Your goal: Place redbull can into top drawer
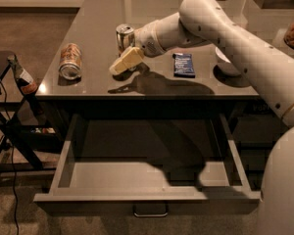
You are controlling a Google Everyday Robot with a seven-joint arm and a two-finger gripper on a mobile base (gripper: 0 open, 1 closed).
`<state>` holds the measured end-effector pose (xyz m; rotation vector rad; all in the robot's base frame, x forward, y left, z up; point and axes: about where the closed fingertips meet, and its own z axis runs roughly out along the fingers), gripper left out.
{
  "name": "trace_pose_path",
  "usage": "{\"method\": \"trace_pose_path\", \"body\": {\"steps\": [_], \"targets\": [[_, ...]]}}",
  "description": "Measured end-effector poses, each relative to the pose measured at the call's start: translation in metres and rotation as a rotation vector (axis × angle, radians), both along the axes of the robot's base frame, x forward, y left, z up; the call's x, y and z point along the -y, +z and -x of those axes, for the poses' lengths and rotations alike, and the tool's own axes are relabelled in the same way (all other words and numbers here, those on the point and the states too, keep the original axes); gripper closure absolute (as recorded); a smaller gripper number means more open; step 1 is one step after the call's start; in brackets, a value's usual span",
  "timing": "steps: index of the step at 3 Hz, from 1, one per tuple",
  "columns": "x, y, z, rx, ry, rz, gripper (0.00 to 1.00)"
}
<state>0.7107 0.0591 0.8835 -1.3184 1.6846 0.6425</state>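
Observation:
The redbull can (pixel 123 35), slim and silver with a dark band, stands upright on the grey table top (pixel 98 18) near the middle. My gripper (pixel 125 60) hangs just in front of the can and slightly lower, very close to it, and holds nothing that shows. The arm reaches in from the right. The top drawer (pixel 147 196) is pulled fully open below the table's front edge. It looks empty, and its small metal handle (pixel 150 211) is at the bottom centre.
An orange-brown can (pixel 70 61) lies on its side at the table's left. A dark blue packet (pixel 184 64) lies right of the gripper. A white bowl (pixel 224 62) is partly hidden behind my arm. A dark stand with cables (pixel 14 111) is at the left.

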Motion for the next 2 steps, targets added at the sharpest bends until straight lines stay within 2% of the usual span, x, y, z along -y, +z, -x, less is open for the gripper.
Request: {"method": "trace_pose_path", "body": {"steps": [1, 2], "targets": [[-0.0001, -0.0001, 0.0000, 0.000, 0.000, 0.000, 0.00], [-0.0001, -0.0001, 0.0000, 0.000, 0.000, 0.000, 0.18]]}}
